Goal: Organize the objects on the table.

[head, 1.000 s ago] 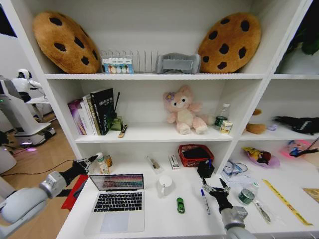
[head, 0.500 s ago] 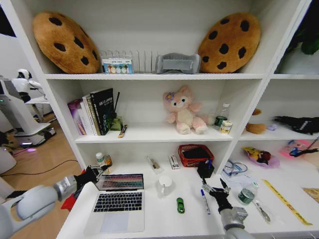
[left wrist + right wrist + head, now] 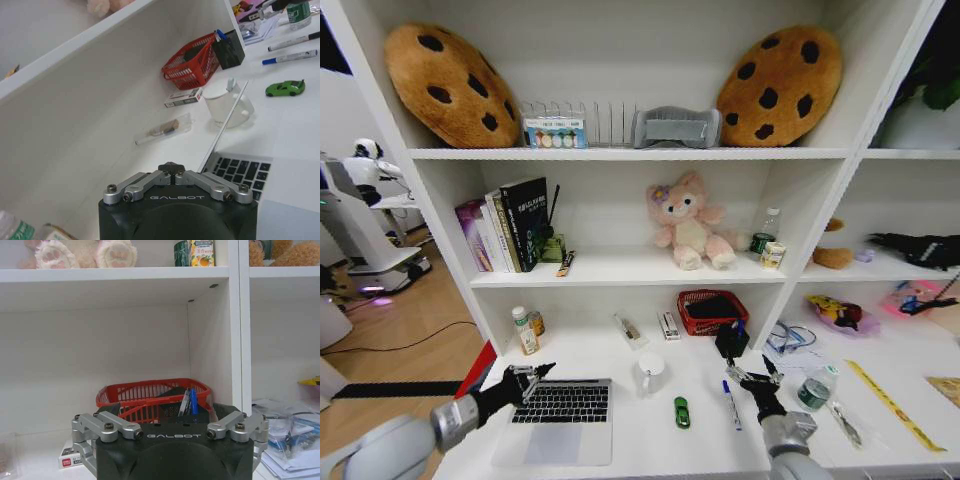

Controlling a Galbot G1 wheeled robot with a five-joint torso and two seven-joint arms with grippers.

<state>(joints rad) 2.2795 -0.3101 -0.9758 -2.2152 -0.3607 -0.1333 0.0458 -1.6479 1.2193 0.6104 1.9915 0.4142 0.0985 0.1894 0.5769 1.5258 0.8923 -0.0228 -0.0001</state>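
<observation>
The silver laptop (image 3: 555, 428) lies at the table's (image 3: 640, 445) front left, its lid tipped low over the keyboard (image 3: 240, 172). My left gripper (image 3: 530, 376) is shut and pushes down at the lid's left top corner. The lid's thin edge (image 3: 227, 120) rises slantwise in the left wrist view. A green toy car (image 3: 682, 411) sits right of the laptop. A blue-capped marker (image 3: 730, 400) lies beyond it, and a second marker (image 3: 295, 41) lies close by. My right gripper (image 3: 752, 378) hangs open just above the markers, holding nothing.
A white mug (image 3: 650, 372) stands behind the laptop's right corner. Further back are a red basket (image 3: 712, 310) and a black pen holder (image 3: 731, 340). Small bottles (image 3: 526, 330) stand at the back left. Papers, a flat yellow strip and clutter fill the right section.
My left gripper has come in from the left onto the lid and swung it from upright down towards the keyboard. The right gripper has stayed put.
</observation>
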